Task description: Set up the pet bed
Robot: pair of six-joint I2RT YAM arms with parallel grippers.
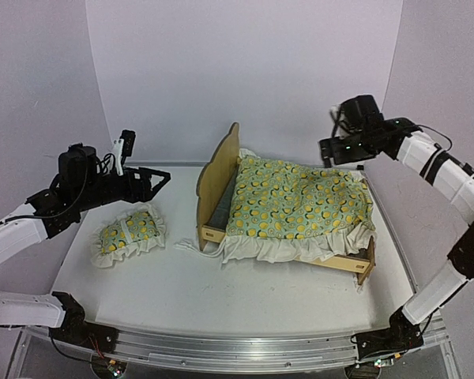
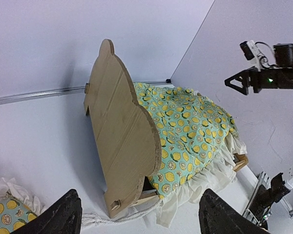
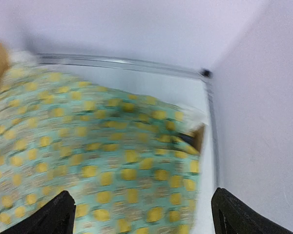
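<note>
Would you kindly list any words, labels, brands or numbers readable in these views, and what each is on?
No text can be read.
The headboard of the pet bed is bare plywood; the quilt and pillow carry only a lemon print, no lettering.
The right wrist view is too blurred to tell.

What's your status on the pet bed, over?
Left tool and right tool open, empty. Pet bed upright, quilt spread over it. Pillow on table, outside headboard, not yet on bed.
</note>
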